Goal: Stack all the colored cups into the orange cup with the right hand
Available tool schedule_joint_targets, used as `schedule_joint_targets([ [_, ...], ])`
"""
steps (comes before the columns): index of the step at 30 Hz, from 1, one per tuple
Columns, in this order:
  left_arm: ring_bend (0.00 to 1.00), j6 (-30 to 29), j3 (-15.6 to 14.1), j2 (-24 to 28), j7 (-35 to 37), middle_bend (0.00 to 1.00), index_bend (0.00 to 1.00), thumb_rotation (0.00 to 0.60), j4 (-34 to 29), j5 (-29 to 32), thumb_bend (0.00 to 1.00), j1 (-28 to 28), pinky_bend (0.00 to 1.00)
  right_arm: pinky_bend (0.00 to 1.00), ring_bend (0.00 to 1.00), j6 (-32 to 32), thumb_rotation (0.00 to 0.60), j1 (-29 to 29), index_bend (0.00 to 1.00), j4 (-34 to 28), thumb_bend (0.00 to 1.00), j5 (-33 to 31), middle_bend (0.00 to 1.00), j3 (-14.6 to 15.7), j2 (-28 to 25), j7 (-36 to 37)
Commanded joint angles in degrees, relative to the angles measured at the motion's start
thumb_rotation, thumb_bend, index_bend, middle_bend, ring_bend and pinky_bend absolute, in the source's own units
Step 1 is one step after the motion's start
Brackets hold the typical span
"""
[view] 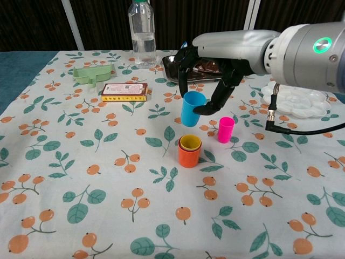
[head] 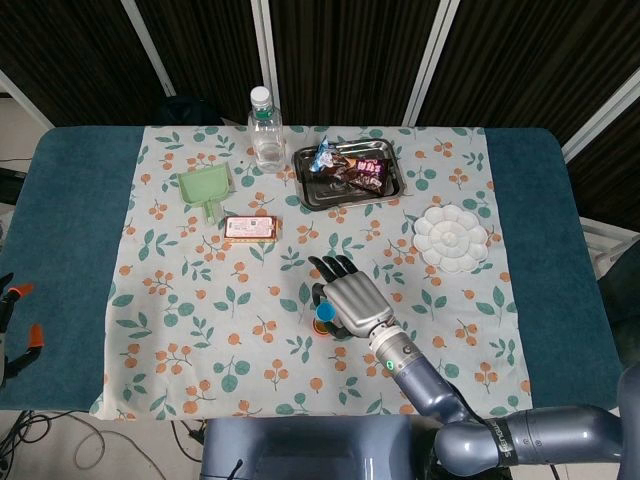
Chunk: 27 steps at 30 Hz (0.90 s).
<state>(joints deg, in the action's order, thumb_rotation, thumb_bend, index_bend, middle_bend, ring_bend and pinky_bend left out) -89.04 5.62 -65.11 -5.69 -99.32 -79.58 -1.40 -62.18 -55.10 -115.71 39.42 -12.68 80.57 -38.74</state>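
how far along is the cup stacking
Done: a yellow cup already sits inside the orange cup. In hand: the right hand holds the blue cup in the air, just behind the stack. Left: the pink cup stands alone on the tablecloth.

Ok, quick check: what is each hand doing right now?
Left hand: open and empty, off to the side.
Right hand: holding the blue cup above the orange cup.

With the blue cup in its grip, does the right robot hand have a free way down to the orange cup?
Probably yes. The right robot hand holds the blue cup just above the orange cup; the pink cup stands off to the side.
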Motion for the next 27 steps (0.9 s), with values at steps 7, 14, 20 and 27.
schedule_joint_targets([
  [7, 0.0, 0.14, -0.01, 0.02, 0.02, 0.06, 0.23, 0.6, 0.05, 0.07, 0.46, -0.04, 0.05, 0.09, 0.0, -1.1, 0.6, -0.37, 0.5, 1.73, 0.4, -0.46, 0.0, 1.43, 1.7, -0.02],
  [14, 0.0, 0.01, 0.07, 0.0, 0.06, 0.06, 0.23, 0.6, 0.01, 0.14, 0.46, 0.0, 0.05, 0.09, 0.0, -1.33, 0.6, 0.18, 0.5, 2.1, 0.4, 0.11, 0.0, 2.73, 1.93, 0.74],
  [20, 0.0, 0.11, -0.04, -0.05, -0.09, 0.06, 0.23, 0.6, 0.04, 0.06, 0.46, -0.04, 0.05, 0.09, 0.0, -0.84, 0.6, 0.46, 0.49, 2.58, 0.4, 0.76, 0.0, 3.81, 2.65, 1.39],
  [27, 0.0, 0.01, 0.16, 0.02, 0.11, 0.06, 0.23, 0.6, 0.06, 0.31, 0.46, 0.0, 0.05, 0.09, 0.0, -0.96, 0.6, 0.24, 0.5, 3.32, 0.4, 0.98, 0.0, 4.01, 3.66, 1.34],
])
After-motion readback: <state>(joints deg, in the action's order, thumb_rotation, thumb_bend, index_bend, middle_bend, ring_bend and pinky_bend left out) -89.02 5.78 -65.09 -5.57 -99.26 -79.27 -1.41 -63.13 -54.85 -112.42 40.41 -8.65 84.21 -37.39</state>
